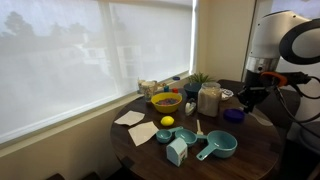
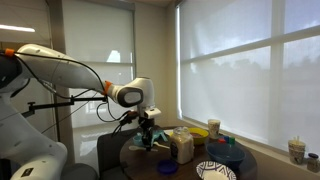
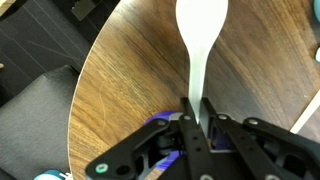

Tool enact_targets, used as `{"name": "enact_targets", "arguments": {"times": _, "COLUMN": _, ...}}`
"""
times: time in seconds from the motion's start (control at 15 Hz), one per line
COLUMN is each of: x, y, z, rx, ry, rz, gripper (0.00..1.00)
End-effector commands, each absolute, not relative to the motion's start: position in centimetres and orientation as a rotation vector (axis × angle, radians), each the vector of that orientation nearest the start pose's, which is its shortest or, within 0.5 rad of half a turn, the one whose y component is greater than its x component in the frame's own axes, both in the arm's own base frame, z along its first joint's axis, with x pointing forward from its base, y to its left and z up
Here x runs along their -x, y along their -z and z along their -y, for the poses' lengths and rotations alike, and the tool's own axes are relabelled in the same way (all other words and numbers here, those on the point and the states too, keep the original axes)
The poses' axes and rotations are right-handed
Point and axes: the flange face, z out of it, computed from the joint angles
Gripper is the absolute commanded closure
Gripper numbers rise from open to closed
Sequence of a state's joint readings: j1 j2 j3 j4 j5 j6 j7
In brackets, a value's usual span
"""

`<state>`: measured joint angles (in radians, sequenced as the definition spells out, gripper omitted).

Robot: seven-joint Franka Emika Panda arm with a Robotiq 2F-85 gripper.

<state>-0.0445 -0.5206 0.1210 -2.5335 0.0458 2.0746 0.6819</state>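
In an exterior view my gripper (image 1: pixel 250 97) hangs over the round table (image 1: pixel 255 150), near its edge. In an exterior view it hovers near a jar (image 2: pixel 183 147). In the wrist view, the jaws are clamped tight on a white spoon's (image 3: pixel 201 35) handle, with the bowl end out over the wood.

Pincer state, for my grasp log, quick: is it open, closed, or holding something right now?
Pincer: closed on the handle of a white spoon, over the wooden table.
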Motion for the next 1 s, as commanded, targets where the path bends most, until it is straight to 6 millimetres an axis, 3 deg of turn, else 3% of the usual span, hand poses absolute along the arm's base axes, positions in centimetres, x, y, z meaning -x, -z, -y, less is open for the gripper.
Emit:
{"name": "enact_targets", "arguments": {"times": 0.0, "x": -39.0, "y": -45.6, "z": -3.3, "rx": 2.977, "ry": 0.096, "rz": -0.987, "gripper": 0.87}}
{"name": "enact_targets", "arguments": {"times": 0.13, "x": -39.0, "y": -45.5, "z": -3.3, "rx": 2.978, "ry": 0.094, "rz": -0.988, "gripper": 0.87}}
{"name": "enact_targets", "arguments": {"times": 0.2, "x": -39.0, "y": -45.5, "z": -3.3, "rx": 2.978, "ry": 0.094, "rz": -0.988, "gripper": 0.97}}
{"name": "enact_targets", "arguments": {"times": 0.33, "x": -39.7, "y": -47.4, "z": -2.5, "rx": 2.967, "ry": 0.173, "rz": -1.011, "gripper": 0.97}}
{"name": "enact_targets", "arguments": {"times": 0.67, "x": -42.3, "y": -55.3, "z": 0.7, "rx": 2.902, "ry": 0.514, "rz": -1.076, "gripper": 0.97}}
{"name": "enact_targets", "arguments": {"times": 0.8, "x": -43.4, "y": -57.5, "z": 1.4, "rx": 2.862, "ry": 0.63, "rz": -1.074, "gripper": 0.97}}
{"name": "enact_targets", "arguments": {"times": 0.87, "x": -42.3, "y": -55.8, "z": 1.0, "rx": 2.885, "ry": 0.54, "rz": -1.062, "gripper": 0.97}}
{"name": "enact_targets", "arguments": {"times": 0.93, "x": -42.5, "y": -56.5, "z": 1.2, "rx": 2.876, "ry": 0.561, "rz": -1.064, "gripper": 0.87}}
